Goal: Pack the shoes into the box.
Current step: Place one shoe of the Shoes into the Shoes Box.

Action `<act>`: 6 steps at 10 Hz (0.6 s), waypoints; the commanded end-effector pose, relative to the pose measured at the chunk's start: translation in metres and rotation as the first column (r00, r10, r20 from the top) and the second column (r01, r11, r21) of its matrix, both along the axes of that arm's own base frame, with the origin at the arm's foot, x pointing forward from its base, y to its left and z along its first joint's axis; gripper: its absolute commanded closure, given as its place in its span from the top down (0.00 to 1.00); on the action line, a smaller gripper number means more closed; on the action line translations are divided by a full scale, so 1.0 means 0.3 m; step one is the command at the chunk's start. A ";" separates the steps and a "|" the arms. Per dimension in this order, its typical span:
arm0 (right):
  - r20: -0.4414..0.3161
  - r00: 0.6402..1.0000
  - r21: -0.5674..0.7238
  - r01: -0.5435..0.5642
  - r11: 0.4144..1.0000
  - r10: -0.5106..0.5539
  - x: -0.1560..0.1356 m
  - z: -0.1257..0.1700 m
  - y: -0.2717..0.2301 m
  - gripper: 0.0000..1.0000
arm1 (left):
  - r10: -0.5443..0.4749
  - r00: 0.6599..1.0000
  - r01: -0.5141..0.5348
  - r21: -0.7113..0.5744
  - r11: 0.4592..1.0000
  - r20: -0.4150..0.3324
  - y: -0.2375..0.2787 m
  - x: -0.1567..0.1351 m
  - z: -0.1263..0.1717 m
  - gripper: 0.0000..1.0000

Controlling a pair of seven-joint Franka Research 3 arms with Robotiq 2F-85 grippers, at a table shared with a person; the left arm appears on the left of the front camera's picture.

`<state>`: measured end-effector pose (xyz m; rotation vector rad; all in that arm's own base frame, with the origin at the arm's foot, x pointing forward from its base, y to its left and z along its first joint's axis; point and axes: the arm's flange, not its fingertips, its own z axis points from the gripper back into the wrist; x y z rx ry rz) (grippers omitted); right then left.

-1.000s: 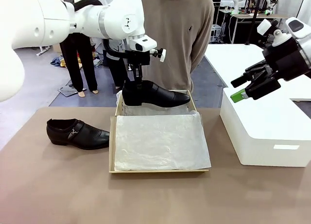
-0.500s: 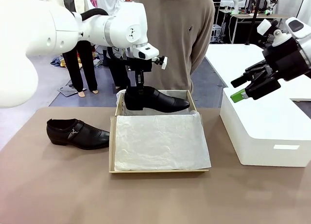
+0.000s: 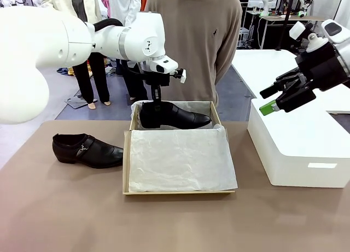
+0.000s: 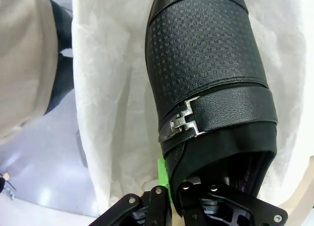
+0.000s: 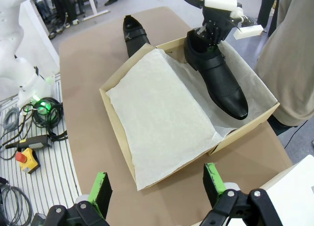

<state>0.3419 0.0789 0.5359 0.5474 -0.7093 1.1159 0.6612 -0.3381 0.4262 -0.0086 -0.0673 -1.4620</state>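
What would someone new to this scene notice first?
The left gripper, shut on a glossy black shoe at its heel opening, holds it at the far end of the tissue-lined cardboard box. The second shoe lies on the table left of the box, and the open right gripper hangs near a white plastic box on the right.

A glossy black leather buckle-strap shoe (image 3: 174, 115) hangs level beneath the left pincer (image 3: 157, 103), heel collar gripped, over the far end of the tissue-lined tan cardboard box (image 3: 180, 192); its twin (image 3: 87, 150) lies outside, left of that pincer
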 end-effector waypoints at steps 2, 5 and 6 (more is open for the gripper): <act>0.022 1.000 0.027 -0.022 0.999 0.022 0.010 -0.004 0.003 1.00 | 0.058 0.998 -0.058 -0.003 0.998 0.001 -0.010 0.026 0.012 0.00; 0.022 1.000 0.027 -0.022 0.999 0.022 0.010 -0.004 0.003 1.00 | 0.075 0.997 -0.075 0.005 0.997 -0.002 -0.008 0.032 0.003 0.00; 0.022 1.000 0.027 -0.022 0.999 0.022 0.010 -0.004 0.003 1.00 | 0.071 0.997 -0.071 0.006 0.997 -0.004 -0.008 0.035 0.001 0.00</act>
